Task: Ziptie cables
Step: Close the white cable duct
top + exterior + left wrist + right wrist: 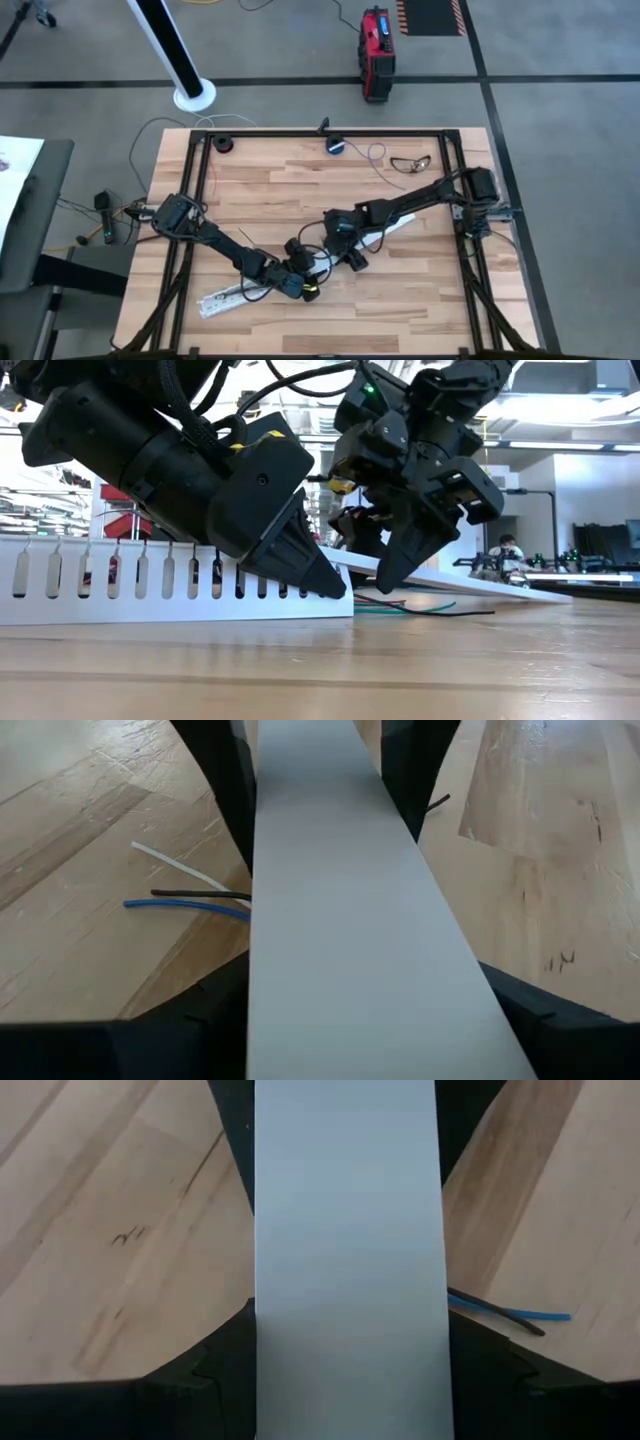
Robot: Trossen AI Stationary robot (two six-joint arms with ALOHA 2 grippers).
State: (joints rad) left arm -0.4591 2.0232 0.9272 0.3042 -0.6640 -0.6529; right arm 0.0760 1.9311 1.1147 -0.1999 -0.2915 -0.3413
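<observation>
Both arms work over the pale wooden table (420,280). The left end effector (293,283) and right end effector (352,250) each clamp the flat white plastic strip (350,920), close together near its middle. Keeping it level and steady should help. The thin loose blue, dark and white cables (190,895) lie on the table beneath that strip, just beside the left fingers (225,780), ungripped.

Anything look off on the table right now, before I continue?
Yes. Both claws, left and right, grip a flat white strip, one end lifted off the table in the low view. The cables lie loose beneath it, not bundled.
</observation>
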